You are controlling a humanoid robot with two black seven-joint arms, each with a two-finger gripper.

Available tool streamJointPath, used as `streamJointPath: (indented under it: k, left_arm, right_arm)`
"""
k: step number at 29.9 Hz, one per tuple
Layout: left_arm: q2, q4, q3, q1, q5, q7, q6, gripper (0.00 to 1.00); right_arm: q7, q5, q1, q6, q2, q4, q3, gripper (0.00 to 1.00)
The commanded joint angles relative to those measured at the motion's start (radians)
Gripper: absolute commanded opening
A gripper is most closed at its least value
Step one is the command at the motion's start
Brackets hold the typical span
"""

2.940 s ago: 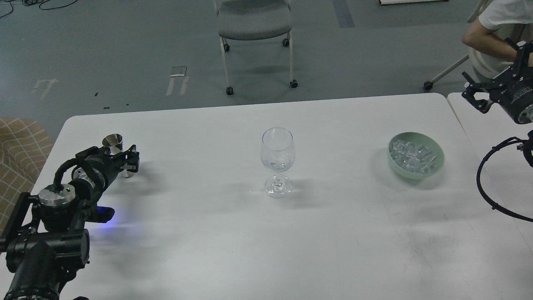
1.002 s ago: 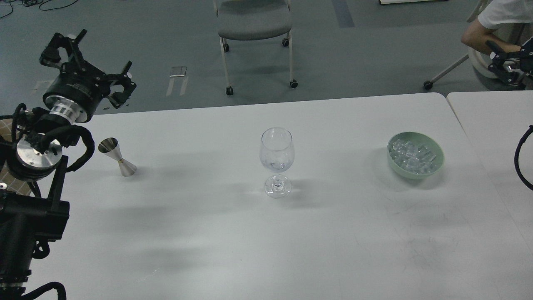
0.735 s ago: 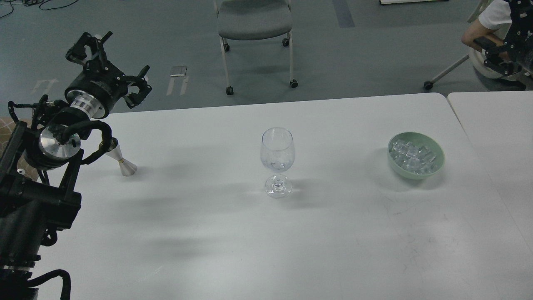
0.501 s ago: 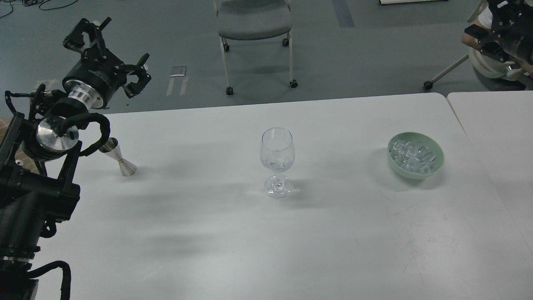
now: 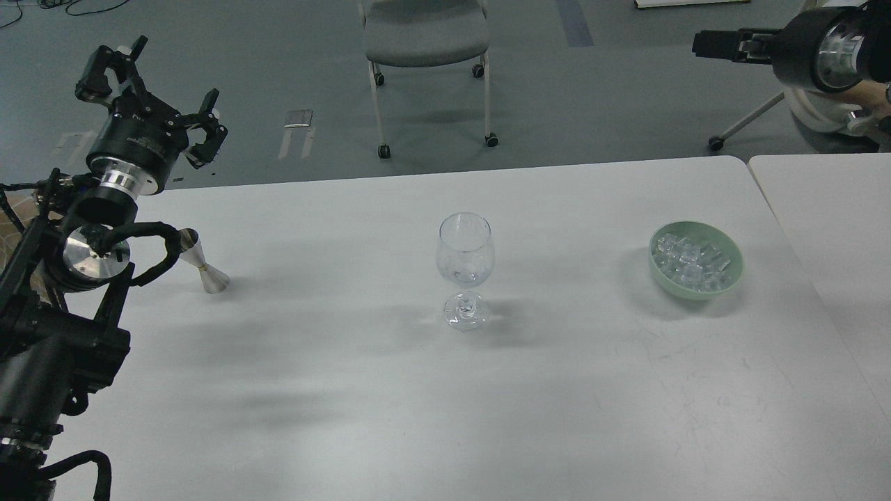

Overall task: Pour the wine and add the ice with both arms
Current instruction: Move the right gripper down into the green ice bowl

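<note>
A clear wine glass [image 5: 465, 257] stands upright at the table's middle; the wine [image 5: 464, 276] is a barely visible trace in its bowl. The ice [image 5: 690, 260] is a heap of clear cubes in a green bowl [image 5: 731, 277] at the right. A steel jigger [image 5: 207, 269] stands at the left, its top partly behind my left arm's cable. My left gripper [image 5: 152, 92] is open and empty, raised above the table's far left corner, behind the jigger. My right gripper [image 5: 717, 43] is high at the top right, seen side-on, pointing left, far from the bowl.
A grey wheeled chair [image 5: 424, 35] stands beyond the white table's [image 5: 418, 403] far edge. A second white table [image 5: 828, 223] adjoins on the right. A seated person [image 5: 863, 104] is behind my right arm.
My left gripper left the jigger, rose and now hovers open behind it. My right arm swung up, and its gripper now points left at the top right.
</note>
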Motion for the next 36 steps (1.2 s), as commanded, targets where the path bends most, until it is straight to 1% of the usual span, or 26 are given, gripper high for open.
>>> streamJointPath:
  k: [1,5,8,10,11,12,13,16,17,18,22,25,26,31,34,36]
  left_arm:
    - [0.015,0.008,0.002,0.001,0.009,0.001,-0.018,0.98]
    - [0.006,0.006,0.053,0.001,0.010,-0.003,-0.009,0.98]
    - [0.006,0.005,0.065,0.004,0.009,-0.005,0.001,0.98]
    - [0.012,0.005,0.064,0.013,0.003,-0.005,0.014,0.98]
    - [0.015,0.003,0.059,0.021,-0.002,0.006,0.017,0.98]
    - [0.015,0.003,0.056,0.024,-0.002,0.007,0.017,0.98]
    - [0.018,0.003,0.056,0.024,-0.002,0.007,0.014,0.98]
    - [0.022,0.005,0.055,0.025,-0.002,0.006,0.005,0.98]
    - [0.027,0.005,0.053,0.025,-0.002,0.006,0.005,0.98]
    - [0.027,0.005,0.053,0.025,-0.002,0.004,0.005,0.98]
    - [0.026,0.000,0.052,0.027,0.000,-0.007,-0.009,0.98]
    - [0.021,-0.006,0.052,0.048,0.000,-0.014,-0.036,0.98]
    - [0.021,-0.006,0.053,0.054,0.000,-0.023,-0.039,0.98]
    - [0.026,-0.006,0.049,0.060,-0.003,-0.034,-0.039,0.98]
    - [0.030,-0.006,0.029,0.060,-0.016,-0.036,-0.041,0.98]
    - [0.035,-0.006,0.026,0.062,-0.017,-0.036,-0.041,0.98]
  right_arm:
    - [0.000,0.000,-0.026,0.000,0.001,0.017,-0.059,1.00]
    - [-0.006,-0.005,-0.052,0.000,-0.008,0.053,-0.165,1.00]
    - [-0.011,-0.009,-0.104,0.000,-0.022,0.075,-0.190,0.99]
    - [-0.023,-0.041,-0.139,0.000,-0.019,0.075,-0.190,0.98]
    - [-0.037,-0.079,-0.154,0.000,-0.018,0.075,-0.191,0.97]
    - [-0.044,-0.103,-0.161,0.000,-0.016,0.075,-0.191,0.95]
    - [-0.053,-0.141,-0.179,0.000,-0.018,0.076,-0.190,0.91]
    - [-0.057,-0.158,-0.204,0.000,-0.024,0.087,-0.190,0.89]
    - [-0.057,-0.158,-0.213,0.000,-0.024,0.099,-0.191,0.86]
    - [-0.057,-0.158,-0.219,0.000,-0.027,0.104,-0.191,0.85]
    - [-0.060,-0.158,-0.251,0.000,-0.030,0.149,-0.191,0.85]
    - [-0.070,-0.160,-0.270,0.000,-0.044,0.167,-0.191,0.85]
    - [-0.072,-0.163,-0.280,0.000,-0.045,0.169,-0.190,0.85]
    - [-0.073,-0.169,-0.300,0.000,-0.051,0.176,-0.187,0.85]
    - [-0.073,-0.169,-0.303,0.000,-0.044,0.173,-0.187,0.72]
    - [-0.073,-0.167,-0.303,0.000,-0.042,0.173,-0.187,0.71]
